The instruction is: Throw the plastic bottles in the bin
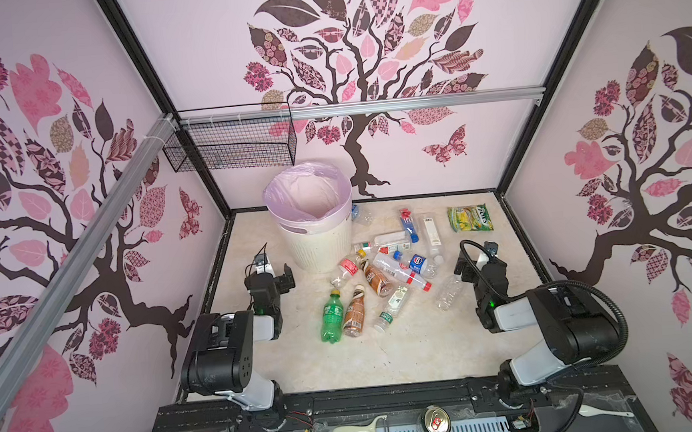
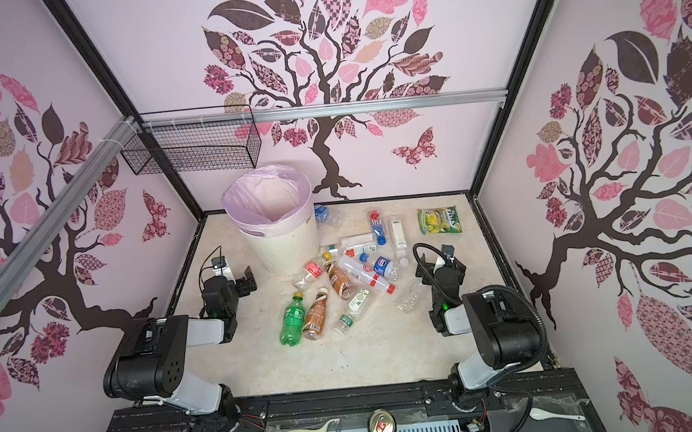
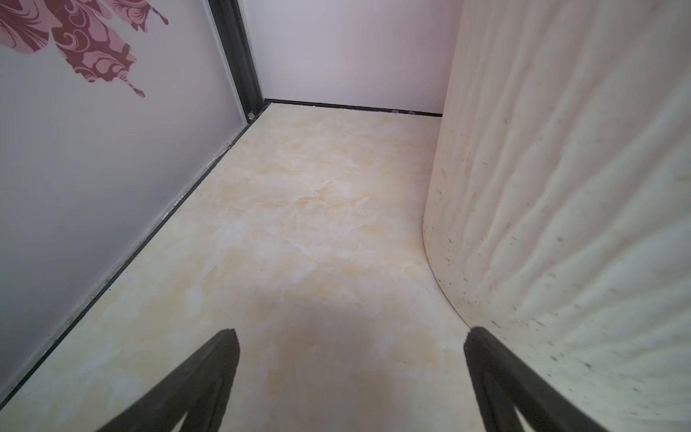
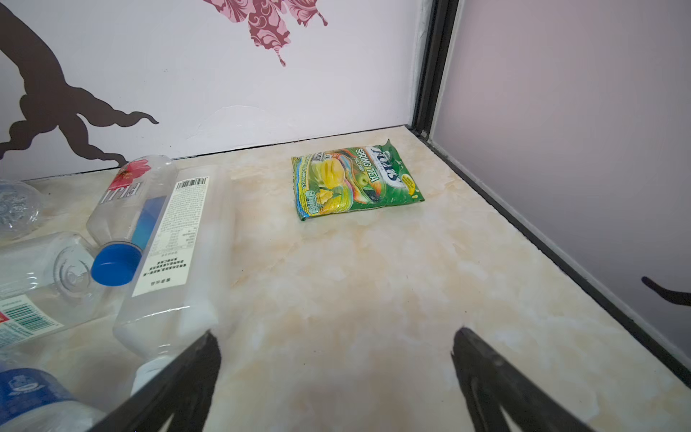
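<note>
Several plastic bottles [image 1: 385, 270] [image 2: 348, 273] lie in a heap on the marble floor, right of the bin [image 1: 317, 244] [image 2: 284, 250]. A green bottle [image 1: 331, 318] and a brown one [image 1: 354, 316] lie nearest the front. The bin stands upright with its lilac liner; its ribbed wall [image 3: 561, 224] is close beside my left gripper [image 3: 351, 333] [image 1: 274, 273], which is open and empty over bare floor. My right gripper [image 4: 336, 333] [image 1: 478, 258] is open and empty too, right of the heap. A white-labelled bottle [image 4: 175, 254] and a blue-capped Fiji bottle [image 4: 134, 194] lie beside one finger.
A green-yellow snack packet [image 1: 470, 218] [image 4: 355, 179] lies at the back right. A black wire basket [image 1: 231, 143] hangs on the back wall above the bin. On the front rail are a drink can [image 1: 437, 421], a peeler [image 1: 359, 428] and a white spoon [image 1: 599, 411].
</note>
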{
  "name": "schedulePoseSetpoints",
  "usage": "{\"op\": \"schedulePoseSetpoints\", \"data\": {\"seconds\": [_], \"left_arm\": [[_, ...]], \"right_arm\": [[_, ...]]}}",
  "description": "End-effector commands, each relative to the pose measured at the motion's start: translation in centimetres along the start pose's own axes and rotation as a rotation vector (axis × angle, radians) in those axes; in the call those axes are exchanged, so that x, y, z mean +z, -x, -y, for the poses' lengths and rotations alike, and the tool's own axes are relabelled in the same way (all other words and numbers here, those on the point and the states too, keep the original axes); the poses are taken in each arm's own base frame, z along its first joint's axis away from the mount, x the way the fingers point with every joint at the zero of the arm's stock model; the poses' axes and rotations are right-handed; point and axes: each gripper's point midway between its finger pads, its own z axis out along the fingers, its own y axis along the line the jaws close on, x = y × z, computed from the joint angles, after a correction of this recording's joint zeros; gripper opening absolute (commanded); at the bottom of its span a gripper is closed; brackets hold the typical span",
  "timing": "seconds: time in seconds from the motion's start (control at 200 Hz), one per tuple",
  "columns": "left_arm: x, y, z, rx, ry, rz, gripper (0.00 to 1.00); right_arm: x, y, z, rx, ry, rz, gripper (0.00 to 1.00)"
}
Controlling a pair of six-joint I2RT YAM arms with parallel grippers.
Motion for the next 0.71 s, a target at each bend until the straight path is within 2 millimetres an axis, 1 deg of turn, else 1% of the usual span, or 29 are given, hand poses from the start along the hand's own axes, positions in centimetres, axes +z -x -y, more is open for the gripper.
{"op": "schedulePoseSetpoints", "data": {"seconds": [0.0,0.7], "left_arm": [[-0.09,0.44,0.13,0.001,-0.009,0.019,0.98],[-0.06,0.33,0.09,-0.001,-0.014,0.014,0.98]], "right_arm": [[0.25,0.52,0.00,0.018,0.000,0.020,0.99],[0.26,0.52,0.00,0.017,0.000,0.021,1.00]]}}
